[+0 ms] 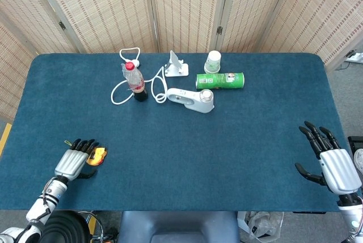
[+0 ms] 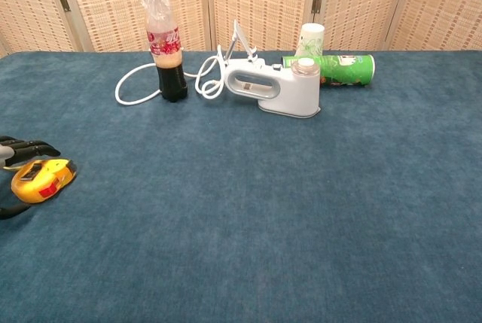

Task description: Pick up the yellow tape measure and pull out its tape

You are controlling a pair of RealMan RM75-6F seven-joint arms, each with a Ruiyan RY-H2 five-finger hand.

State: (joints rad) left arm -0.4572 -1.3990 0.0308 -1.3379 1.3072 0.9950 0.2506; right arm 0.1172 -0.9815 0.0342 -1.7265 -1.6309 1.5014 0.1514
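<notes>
Yellow plastic tape measure (image 2: pixel 42 181) lies on blue felt surface (image 1: pixel 227 152), left hand (image 1: pixel 75 161) spread around it but not gripping, right hand (image 1: pixel 332 161) open well apart; lift and pull remain.

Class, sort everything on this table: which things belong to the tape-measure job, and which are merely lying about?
Job: yellow tape measure, left hand, right hand.
Lying about: cola bottle, white cable, white appliance, phone stand, paper cup, green can.
</notes>
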